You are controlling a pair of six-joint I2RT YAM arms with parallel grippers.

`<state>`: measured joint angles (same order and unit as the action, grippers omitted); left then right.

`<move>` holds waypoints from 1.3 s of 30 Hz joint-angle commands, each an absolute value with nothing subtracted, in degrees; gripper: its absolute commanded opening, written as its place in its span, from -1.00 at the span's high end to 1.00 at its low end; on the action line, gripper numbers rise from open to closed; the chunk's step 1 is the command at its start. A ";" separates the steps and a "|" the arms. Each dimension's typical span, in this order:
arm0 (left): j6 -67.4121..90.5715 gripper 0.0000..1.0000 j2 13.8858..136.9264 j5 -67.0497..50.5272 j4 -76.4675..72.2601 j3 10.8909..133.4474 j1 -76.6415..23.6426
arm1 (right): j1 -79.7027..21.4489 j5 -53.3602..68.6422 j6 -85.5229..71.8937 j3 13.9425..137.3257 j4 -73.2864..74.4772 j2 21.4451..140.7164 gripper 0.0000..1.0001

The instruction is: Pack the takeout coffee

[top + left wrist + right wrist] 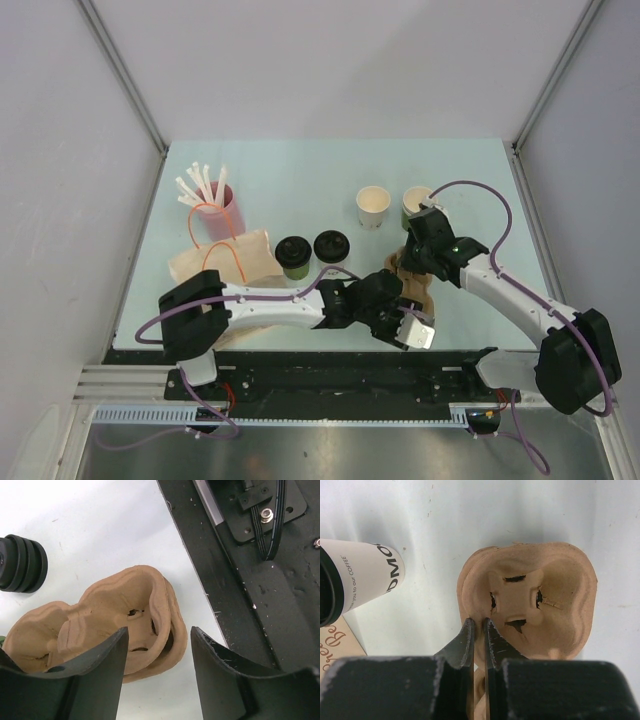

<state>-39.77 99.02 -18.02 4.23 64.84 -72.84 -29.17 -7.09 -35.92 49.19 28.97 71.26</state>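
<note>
The dark green lidded cup [293,256] and the white lidded cup [330,246] stand side by side at mid-table, untouched. The white one shows at the left of the right wrist view [365,580]; a black lid [22,562] shows in the left wrist view. The brown pulp tray [418,290] lies between the grippers. My right gripper [415,262] [479,622] is shut on the tray's rim [535,595]. My left gripper [398,315] [157,635] is open, its jaws above the near end of the tray [115,615], not touching it.
A lidless white cup [373,206] and a lidless green cup [415,200] stand behind the right gripper. A pink cup of straws [215,205] and a brown paper bag [225,260] are at the left. The black rail [250,580] runs along the table's near edge.
</note>
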 commanded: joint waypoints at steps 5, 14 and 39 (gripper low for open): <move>-44.82 0.04 101.34 -14.16 5.01 65.92 -72.86 | -29.88 -7.38 -35.24 52.29 28.92 71.02 1.00; -47.29 0.93 99.32 -14.06 5.01 64.78 -72.77 | -29.97 -8.00 -35.16 52.29 29.97 69.52 1.00; -52.55 0.99 89.65 -1.33 4.66 65.66 -74.35 | -32.33 -10.54 -32.87 59.75 41.03 55.54 -0.13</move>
